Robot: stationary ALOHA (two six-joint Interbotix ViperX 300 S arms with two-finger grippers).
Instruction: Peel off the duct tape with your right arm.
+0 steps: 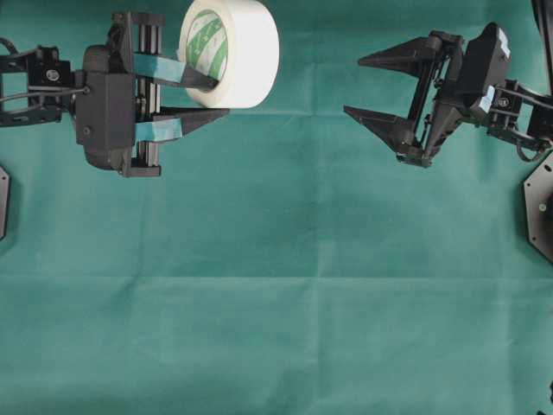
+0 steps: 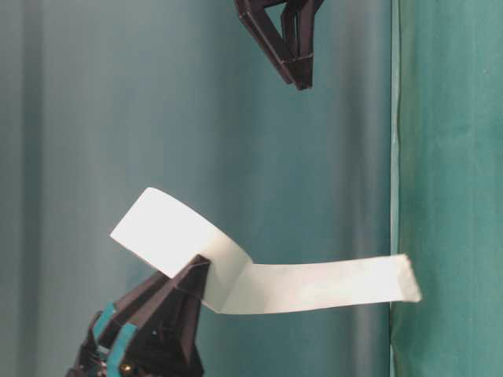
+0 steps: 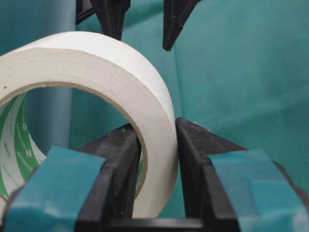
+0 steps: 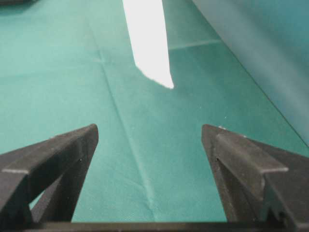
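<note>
Item one: duct tape [image 1: 246, 52], a wide white roll with a green-and-white printed core, held off the green cloth [image 1: 276, 303] near the upper left of the overhead view. Its wall is pinched by the left gripper [image 1: 203, 99], whose teal-taped fingers [image 3: 53, 179] sit one inside the core and one outside, jaws closed down onto the wall of the roll. A thin loose white tab [image 2: 330, 284] trails from the roll out to the side in the table-level view, unsupported. Item two: right arm [image 1: 484, 78], black, at upper right, well apart from the roll. Its right gripper [image 1: 352, 85] has plain pointed fingers [image 4: 53, 159] spread wide, holding nothing, aimed toward the hanging tab.
</note>
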